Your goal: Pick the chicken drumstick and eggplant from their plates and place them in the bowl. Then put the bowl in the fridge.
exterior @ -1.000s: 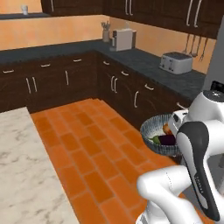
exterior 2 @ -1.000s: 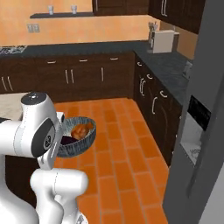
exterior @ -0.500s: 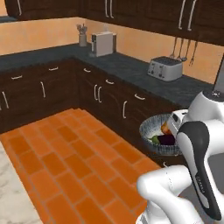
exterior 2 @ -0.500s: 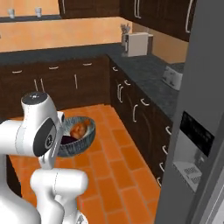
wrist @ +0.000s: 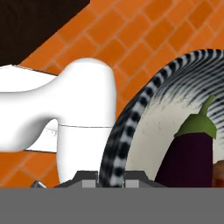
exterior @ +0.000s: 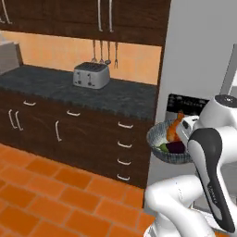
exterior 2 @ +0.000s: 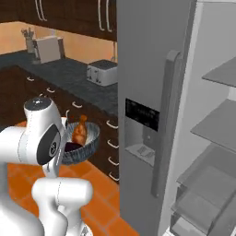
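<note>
The whole kitchen has slid sideways across both base views since the earlier frames, so the base has driven and turned: the open floor still shows at the lower left, the far corner cabinets are mostly gone, and the fridge (exterior 2: 152,92) now stands close ahead.

Nearest, in the hand view, the fingers (wrist: 112,177) are clenched on the rim of the bowl (wrist: 131,127), grasping it. The eggplant (wrist: 188,153) lies inside, with an edge of the chicken drumstick (wrist: 218,173) just beside it. The bowl rides beside the arm, clear of the floor.

Beyond, a toaster (exterior: 91,75) sits on the dark tabletop (exterior: 69,90). The fridge's shelves (exterior 2: 216,120) show at the right. I judge both foods are loaded and only placing the bowl inside remains.
</note>
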{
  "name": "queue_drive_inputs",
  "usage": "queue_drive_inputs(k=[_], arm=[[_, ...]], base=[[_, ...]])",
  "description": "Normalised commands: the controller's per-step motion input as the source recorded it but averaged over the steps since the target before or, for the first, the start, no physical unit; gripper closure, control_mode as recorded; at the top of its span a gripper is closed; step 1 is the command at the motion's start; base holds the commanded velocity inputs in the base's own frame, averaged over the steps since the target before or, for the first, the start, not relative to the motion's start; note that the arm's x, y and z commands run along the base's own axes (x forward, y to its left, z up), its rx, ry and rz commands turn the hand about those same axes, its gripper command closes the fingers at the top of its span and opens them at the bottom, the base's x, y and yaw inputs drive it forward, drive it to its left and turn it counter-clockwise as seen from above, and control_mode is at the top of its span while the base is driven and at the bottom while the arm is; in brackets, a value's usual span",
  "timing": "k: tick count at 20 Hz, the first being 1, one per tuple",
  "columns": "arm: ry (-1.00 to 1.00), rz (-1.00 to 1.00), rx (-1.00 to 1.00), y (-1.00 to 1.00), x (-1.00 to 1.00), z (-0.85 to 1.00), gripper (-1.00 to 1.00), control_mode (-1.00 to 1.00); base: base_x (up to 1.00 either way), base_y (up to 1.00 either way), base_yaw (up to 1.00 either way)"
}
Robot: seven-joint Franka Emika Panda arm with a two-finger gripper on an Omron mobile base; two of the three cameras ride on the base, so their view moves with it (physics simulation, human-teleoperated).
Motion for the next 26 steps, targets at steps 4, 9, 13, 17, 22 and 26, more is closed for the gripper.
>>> queue_drive_inputs(k=[4,9,13,17,22,26], arm=[[0.00,0.00,0.00,0.00,0.00,0.00,1.00,1.00],[0.00,0.00,0.00,0.00,0.00,0.00,1.00,1.00],[0.00,0.00,0.00,0.00,0.00,0.00,1.00,1.00],[0.00,0.00,0.00,0.00,0.00,0.00,1.00,1.00],[0.00,0.00,0.00,0.00,0.00,0.00,1.00,1.00],[0.00,0.00,0.00,0.00,0.00,0.00,1.00,1.00]], base=[[0.00,0.23,-0.84],[0.14,0.16,-0.73],[0.00,0.00,-0.49],[0.32,-0.07,-0.39],[0.31,-0.33,-0.09],[0.26,-0.55,0.08]])
